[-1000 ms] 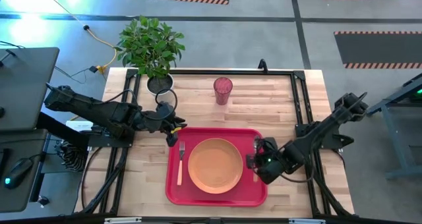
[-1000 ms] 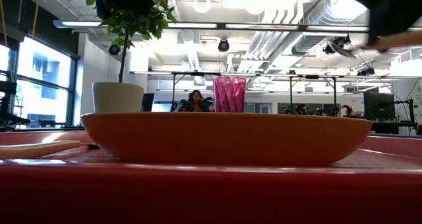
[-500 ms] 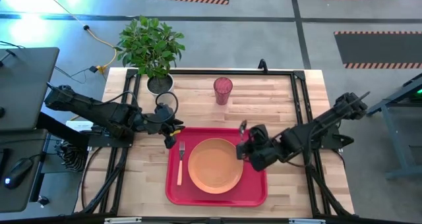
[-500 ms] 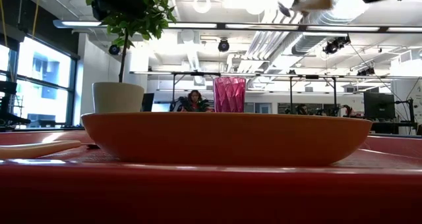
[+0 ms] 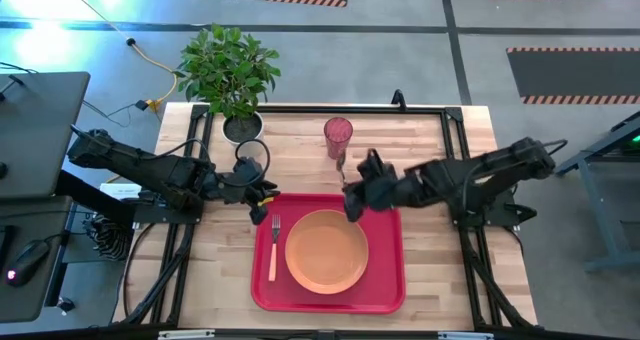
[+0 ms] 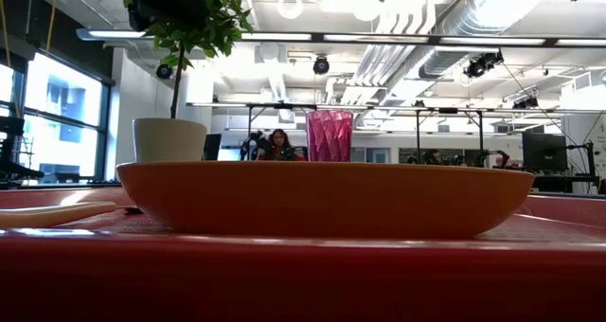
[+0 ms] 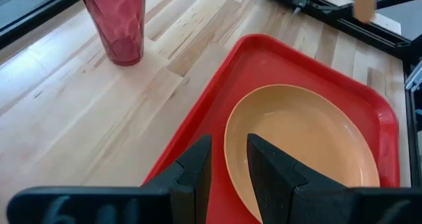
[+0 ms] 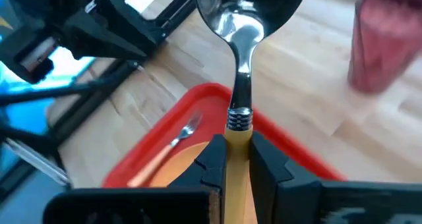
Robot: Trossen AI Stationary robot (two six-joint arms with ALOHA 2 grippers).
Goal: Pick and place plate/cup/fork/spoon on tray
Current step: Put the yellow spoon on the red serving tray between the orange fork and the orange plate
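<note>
Step in hand: spoon placement. Right gripper [image 5: 352,202] is pinched on the orange handle of the small spoon with the rounded silver metal bowl [image 8: 241,26], held in the air over the far rim of the large red rectangular plastic tray [image 5: 262,280], bowl pointing toward the translucent pink-red plastic cup [image 5: 338,137].

The round orange plastic plate [image 5: 326,250] sits centred in the tray; the orange-handled fork with silver tines [image 5: 273,246] lies in the tray just beside the plate on the left-arm side. Cup stands upright on the bare wood, beyond the tray.

Left gripper [image 7: 229,165] hovers at the tray's far-left corner, fingers slightly spread, holding nothing.

Next, by my read: carry the spoon on toward the cup. Cup not yet done.
</note>
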